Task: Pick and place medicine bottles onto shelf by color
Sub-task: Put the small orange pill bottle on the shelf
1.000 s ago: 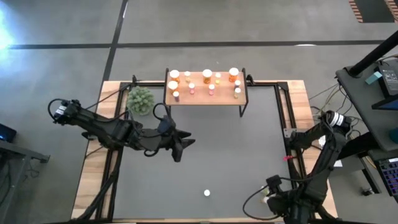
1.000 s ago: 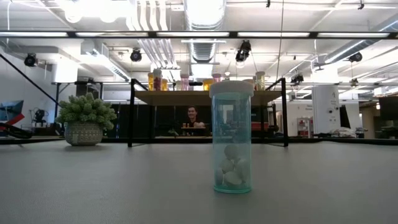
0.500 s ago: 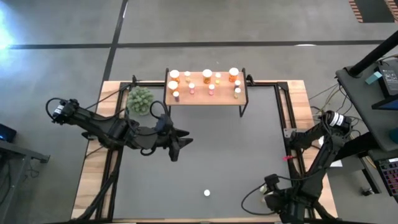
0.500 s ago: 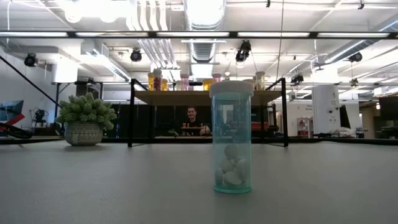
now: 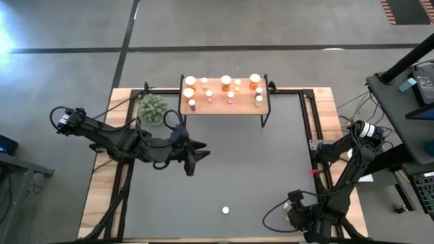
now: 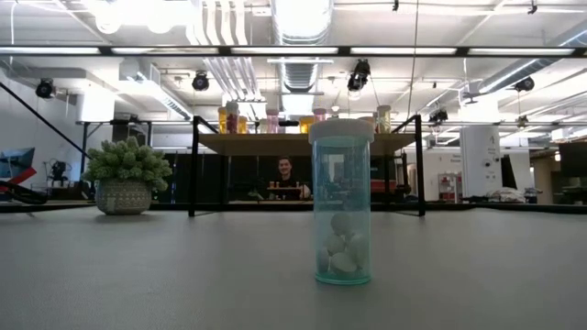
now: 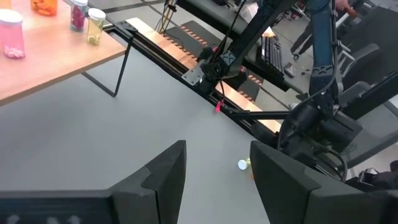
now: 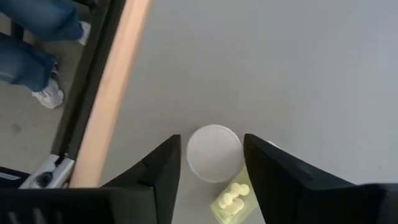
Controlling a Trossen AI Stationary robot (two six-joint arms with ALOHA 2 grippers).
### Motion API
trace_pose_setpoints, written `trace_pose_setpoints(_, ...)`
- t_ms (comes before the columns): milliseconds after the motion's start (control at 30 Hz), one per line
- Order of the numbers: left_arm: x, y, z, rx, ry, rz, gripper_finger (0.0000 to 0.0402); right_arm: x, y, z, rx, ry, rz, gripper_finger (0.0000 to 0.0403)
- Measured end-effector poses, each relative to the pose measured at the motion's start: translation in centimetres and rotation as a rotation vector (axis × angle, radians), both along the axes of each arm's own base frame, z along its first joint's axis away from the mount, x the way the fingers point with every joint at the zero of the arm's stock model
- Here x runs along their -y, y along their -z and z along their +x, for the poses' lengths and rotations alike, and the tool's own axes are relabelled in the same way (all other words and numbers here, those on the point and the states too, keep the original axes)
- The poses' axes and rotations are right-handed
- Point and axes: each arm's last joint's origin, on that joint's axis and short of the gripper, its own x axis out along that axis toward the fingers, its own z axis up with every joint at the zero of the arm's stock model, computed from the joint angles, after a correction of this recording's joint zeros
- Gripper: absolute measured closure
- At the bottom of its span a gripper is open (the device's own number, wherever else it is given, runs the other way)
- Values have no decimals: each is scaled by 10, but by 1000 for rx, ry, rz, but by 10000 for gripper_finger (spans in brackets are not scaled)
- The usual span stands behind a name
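The light-wood shelf (image 5: 218,106) stands at the mat's far edge on black legs and carries several white-capped bottles, orange, pink and yellow-green. A clear teal bottle (image 6: 341,202) with white pills stands upright on its base on the mat, near the front edge (image 5: 225,210). My right gripper (image 5: 293,211) is open at the front right. Its fingers (image 8: 165,171) stand close on either side of an upright orange bottle's white cap (image 8: 213,152) without a visible touch. My left gripper (image 5: 203,150) is open and empty above the mat's left half (image 7: 217,152).
A green spiky plant (image 5: 152,108) in a pot stands left of the shelf. The table's near wooden edge (image 8: 112,93) runs beside my right gripper, with a person's legs (image 8: 37,50) beyond it. A person (image 6: 286,174) shows behind the shelf.
My left gripper has drawn back a little toward the table's left edge, still open. My right arm has shifted slightly toward the table's left. The bottles have stayed where they were.
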Motion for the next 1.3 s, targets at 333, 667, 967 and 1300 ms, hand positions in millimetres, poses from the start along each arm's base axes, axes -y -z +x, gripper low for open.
trace_pose_setpoints(333, 0, 0, 0, -6, 9, 25, 240, -3, -3, 1, 10, -1, 26, 292)
trace_pose_setpoints(667, 0, 1, 0, -16, 12, 37, 240, -8, -16, 4, 11, 0, 30, 283)
trace_pose_setpoints(967, 0, -2, -4, -17, 70, 55, 240, 1, -73, 29, -14, 82, -71, 287)
trace_pose_setpoints(1300, -7, -11, -27, -46, 151, 32, 240, 61, -128, 111, 70, 237, -107, 286)
